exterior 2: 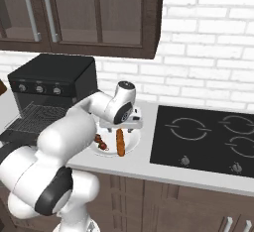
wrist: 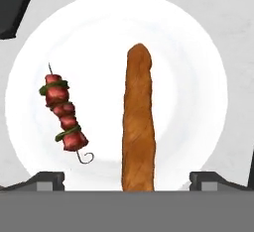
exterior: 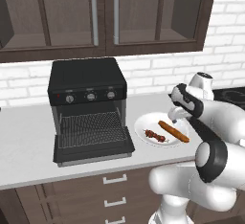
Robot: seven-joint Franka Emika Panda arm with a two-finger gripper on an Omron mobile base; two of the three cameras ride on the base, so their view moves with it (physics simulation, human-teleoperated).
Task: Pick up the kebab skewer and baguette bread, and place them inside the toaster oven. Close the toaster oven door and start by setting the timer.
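While the claw point(wrist: 126, 181) hangs released, the baguette bread point(wrist: 138, 127) directly below looks stiff and light; grasp mid-length, kebab skewer point(wrist: 64, 114) beside it

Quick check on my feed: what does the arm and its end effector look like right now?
The arm is glossy white with rounded, bulbous links and dark grey bands at the joints. No cables show. The end effector has two small dark grey, blocky finger tips on a white hand.

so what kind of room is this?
A kitchen, rendered: black toaster oven on a pale counter, a cooktop beside it, dark cabinets above a white brick wall.
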